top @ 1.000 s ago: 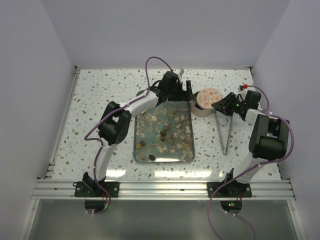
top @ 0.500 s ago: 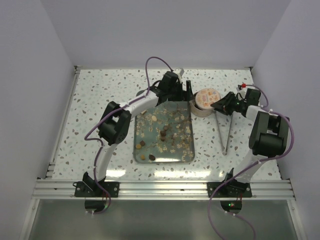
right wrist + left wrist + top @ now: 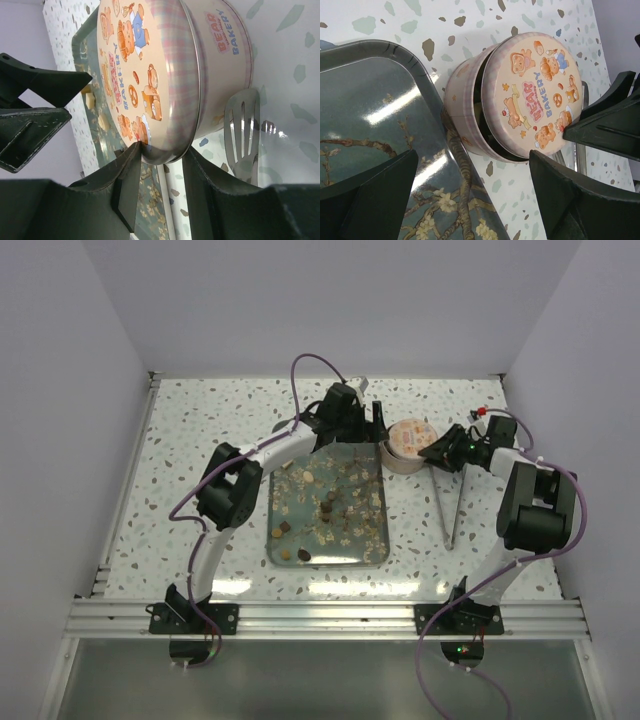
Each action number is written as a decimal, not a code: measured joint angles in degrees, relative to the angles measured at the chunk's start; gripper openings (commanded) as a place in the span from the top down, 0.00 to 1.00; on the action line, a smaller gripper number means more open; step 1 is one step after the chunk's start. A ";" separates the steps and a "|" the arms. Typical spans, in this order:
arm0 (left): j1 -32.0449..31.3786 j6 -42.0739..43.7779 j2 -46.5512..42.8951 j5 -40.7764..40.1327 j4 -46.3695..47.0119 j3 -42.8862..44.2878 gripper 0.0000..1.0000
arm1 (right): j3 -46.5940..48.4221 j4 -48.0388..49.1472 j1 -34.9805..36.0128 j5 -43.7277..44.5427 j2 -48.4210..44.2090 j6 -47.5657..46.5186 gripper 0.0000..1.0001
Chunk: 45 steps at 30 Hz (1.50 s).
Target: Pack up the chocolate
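- White walls (image 3: 100, 360) close in a speckled terrazzo worktop (image 3: 200, 440) on three sides; we see both arms reaching to its far half.
- At the middle we find a dark glassy tray (image 3: 325, 562) printed with blossom branches.
- On that tray lies the chocolate (image 3: 328, 506): dark brown pieces bunched near the middle, a few more towards the near left corner, and cream ones further back.
- Among them we see the tray's pale printed blossoms.
- Just off the tray's far right corner stands a round pink tin (image 3: 462, 110) that touches the tray's rim.
- Its lid (image 3: 530, 95), printed with bears and the words "BEAR BAKERY", sits tilted on the tin, and on the tray side we see a dark gap under it.
- We cannot tell what lies inside the tin.
- Over the tray's far right corner hangs the left claw (image 3: 472, 165), its fingers spread wide and holding nothing, with the tin just beyond its tips.
- From the other side comes the right claw (image 3: 161, 150), pinching the lid's rim: we see one finger (image 3: 127, 185) on the printed top and the other against the plaid skirt.
- Slotted metal tongs (image 3: 455, 510) lie on the worktop to the right of the tin, their head close to its wall and their handles pointing towards the near edge.
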 measured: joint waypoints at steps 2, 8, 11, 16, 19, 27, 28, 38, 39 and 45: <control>0.00 0.00 0.00 0.00 0.02 0.00 0.02 | 0.13 -0.50 0.00 0.00 0.00 -0.20 0.59; 0.00 0.00 0.00 0.00 0.02 0.00 0.02 | 0.15 -2.08 0.02 0.31 0.00 -1.22 0.53; 0.00 0.00 0.00 0.00 0.04 0.00 0.02 | 0.15 -3.28 0.02 1.64 0.00 -2.12 0.52; 0.00 0.00 0.00 0.00 0.04 0.00 0.02 | 0.15 -3.96 0.02 2.64 0.00 -2.75 0.53; 0.00 0.00 0.00 0.00 0.07 0.00 0.02 | 0.15 -3.93 0.02 2.69 0.00 -2.80 0.53; 0.00 0.00 0.00 0.00 0.31 -0.02 0.02 | 0.15 -3.78 0.02 2.69 0.00 -2.78 0.53; 0.00 0.00 0.00 0.00 0.37 -0.02 0.02 | 0.15 -3.67 0.02 2.69 0.00 -2.78 0.53; 0.00 -0.44 0.00 -0.90 0.24 0.02 0.02 | 0.15 -2.80 0.17 2.51 0.00 -2.73 0.53; -0.02 -0.46 0.02 -1.11 0.07 0.11 0.01 | 0.15 -2.75 0.24 2.51 0.00 -2.73 0.53; -0.33 -0.50 0.57 -2.71 -1.20 2.25 0.01 | 0.15 -2.67 1.27 2.51 0.00 -2.80 0.54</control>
